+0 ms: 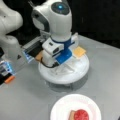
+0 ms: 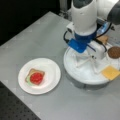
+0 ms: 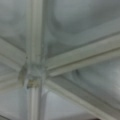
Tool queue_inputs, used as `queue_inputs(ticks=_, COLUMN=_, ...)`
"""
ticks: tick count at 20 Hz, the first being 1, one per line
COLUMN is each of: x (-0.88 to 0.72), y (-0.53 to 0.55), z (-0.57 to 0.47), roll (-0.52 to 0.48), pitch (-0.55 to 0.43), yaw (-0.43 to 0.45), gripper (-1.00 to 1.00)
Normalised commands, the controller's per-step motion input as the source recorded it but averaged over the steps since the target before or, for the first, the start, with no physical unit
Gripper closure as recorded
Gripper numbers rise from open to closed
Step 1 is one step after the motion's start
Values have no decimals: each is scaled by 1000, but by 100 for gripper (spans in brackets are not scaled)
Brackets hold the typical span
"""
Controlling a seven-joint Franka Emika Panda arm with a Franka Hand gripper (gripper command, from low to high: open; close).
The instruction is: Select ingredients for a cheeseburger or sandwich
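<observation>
My gripper [image 2: 86, 58] hangs over the divided tray [image 2: 75, 68], fingers unreadable; the sandwich [image 2: 35, 77] looks light, loosely stacked—grip its edges.

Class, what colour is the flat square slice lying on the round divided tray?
Yellow flat square slice, clearest in a front view.

A grey tabletop [image 2: 37, 37] carries a white plate [image 2: 53, 72] and, just beside it, a round white divided tray [image 2: 75, 67]; in a front view an orange block [image 1: 9, 79] lies near the tabletop's left edge
</observation>
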Motion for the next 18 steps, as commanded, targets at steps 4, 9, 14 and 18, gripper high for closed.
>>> queue_inputs(ticks=4, x=-554, y=319, z=-194, roll=46, pitch=-348, yaw=-76, gripper=-100)
queue_inputs(ticks=9, x=-303, y=45, z=-102, roll=78, pitch=-329, yaw=-118, gripper=-100)
queue_inputs(ticks=14, x=-234, y=-118, z=-47, roll=93, pitch=-236, yaw=-49, gripper=-100)
queue_inputs(ticks=18, x=-143, y=-210, z=-51, roll=95, pitch=-202, yaw=-4, gripper=-100)
